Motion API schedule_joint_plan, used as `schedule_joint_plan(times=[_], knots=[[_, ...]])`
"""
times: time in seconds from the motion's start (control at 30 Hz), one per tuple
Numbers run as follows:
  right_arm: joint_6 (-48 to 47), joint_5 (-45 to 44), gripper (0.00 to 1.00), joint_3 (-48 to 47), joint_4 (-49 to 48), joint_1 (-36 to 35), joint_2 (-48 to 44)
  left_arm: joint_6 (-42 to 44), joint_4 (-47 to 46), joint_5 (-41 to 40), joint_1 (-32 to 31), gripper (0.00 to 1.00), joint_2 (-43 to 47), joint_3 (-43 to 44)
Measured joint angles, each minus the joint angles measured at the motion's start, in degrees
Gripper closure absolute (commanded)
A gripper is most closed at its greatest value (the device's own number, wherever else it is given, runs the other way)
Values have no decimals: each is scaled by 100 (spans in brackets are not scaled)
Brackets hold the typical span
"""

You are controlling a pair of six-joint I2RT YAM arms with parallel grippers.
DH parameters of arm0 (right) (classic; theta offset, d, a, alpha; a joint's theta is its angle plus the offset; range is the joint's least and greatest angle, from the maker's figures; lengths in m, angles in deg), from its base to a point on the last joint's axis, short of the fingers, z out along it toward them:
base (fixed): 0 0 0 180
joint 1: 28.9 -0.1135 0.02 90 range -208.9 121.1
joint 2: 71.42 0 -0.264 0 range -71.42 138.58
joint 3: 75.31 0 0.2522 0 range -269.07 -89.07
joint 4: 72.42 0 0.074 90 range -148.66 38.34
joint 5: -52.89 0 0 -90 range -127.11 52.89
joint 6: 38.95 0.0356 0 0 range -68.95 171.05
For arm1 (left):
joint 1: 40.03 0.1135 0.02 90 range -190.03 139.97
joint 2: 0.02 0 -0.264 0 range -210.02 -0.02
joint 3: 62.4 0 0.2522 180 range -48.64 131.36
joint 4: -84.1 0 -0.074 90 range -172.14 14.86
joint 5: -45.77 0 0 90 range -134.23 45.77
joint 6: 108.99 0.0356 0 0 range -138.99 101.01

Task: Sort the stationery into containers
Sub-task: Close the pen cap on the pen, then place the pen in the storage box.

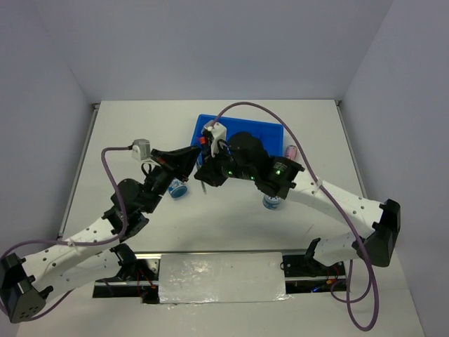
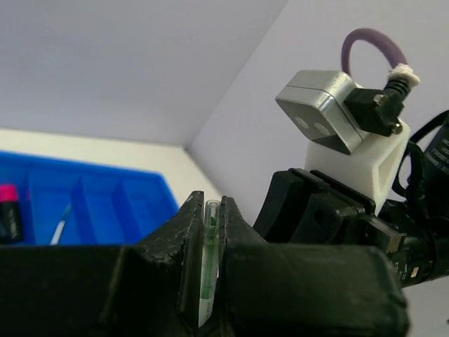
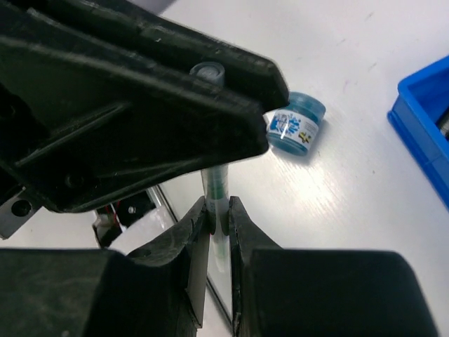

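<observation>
A blue-white roll [image 1: 177, 189] lies near the front-left corner of the blue tray [image 1: 259, 128]. Just before the tray, the left gripper [image 2: 210, 207] is clamped on a thin pale pen [image 2: 207, 274]; the right gripper [image 3: 219, 207] pinches it lower down. In the tray lie a pink-capped highlighter [image 2: 7, 210] and a second pen [image 2: 60, 225].

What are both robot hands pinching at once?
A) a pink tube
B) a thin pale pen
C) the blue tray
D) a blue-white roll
B: the thin pale pen stands between the right gripper's closed fingers, and the left gripper clamps its upper end.
</observation>
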Motion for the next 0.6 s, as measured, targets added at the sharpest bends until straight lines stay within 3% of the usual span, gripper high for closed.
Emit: schedule_joint_plan(times=[0.1,0.13,0.2,0.23,0.33,0.5,0.6], knots=[[138,-24,100,713,-863,9,-306,192,1180,-284,-153,69,-28,621],[201,-59,100,988,-1189,28,-431,260,1620,-385,-203,37,-105,896],[293,-258,100,1379,-1816,96,-590,286,2520,-697,-332,9,-352,1539],[343,-380,100,1521,-2055,166,-669,282,2920,-839,-356,1,-481,1838],[452,-728,100,1690,-2616,435,-719,81,4297,-1488,-391,1,-951,2951],[732,-951,100,1685,-2837,1097,-448,-289,6529,-2861,-166,1,-2009,5740],[962,-1185,100,1259,-2505,1606,199,-343,7086,-3309,66,1,-2046,6273]])
